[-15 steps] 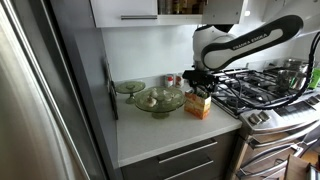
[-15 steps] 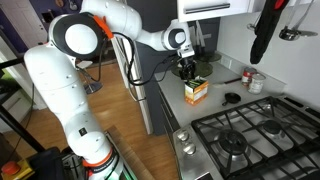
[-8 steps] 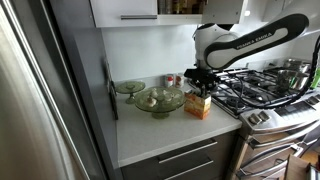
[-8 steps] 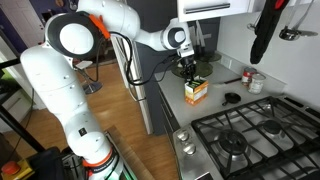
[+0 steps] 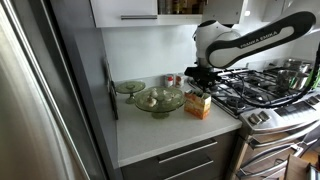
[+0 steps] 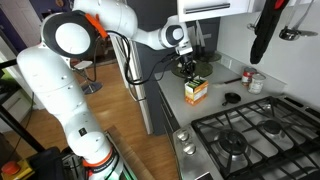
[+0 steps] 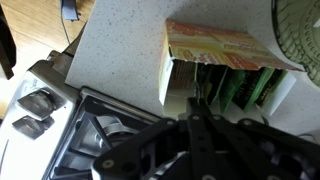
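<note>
Wrist view: our gripper (image 7: 195,112) pinched shut over the open carton (image 7: 215,45).
We see the two fingers (image 7: 193,135) meeting in a thin line, tips just at the carton's open mouth; whether they nip anything we cannot tell. The carton lies at twelve o'clock from the tips, orange-topped, with green packets (image 7: 238,85) standing inside. It rests on the pale counter (image 7: 110,50). A stove (image 7: 90,125) sits at eight o'clock, a glass bowl (image 7: 300,25) at two o'clock. In an exterior view the carton (image 5: 198,105) stands between the glass bowl and the stove.
</note>
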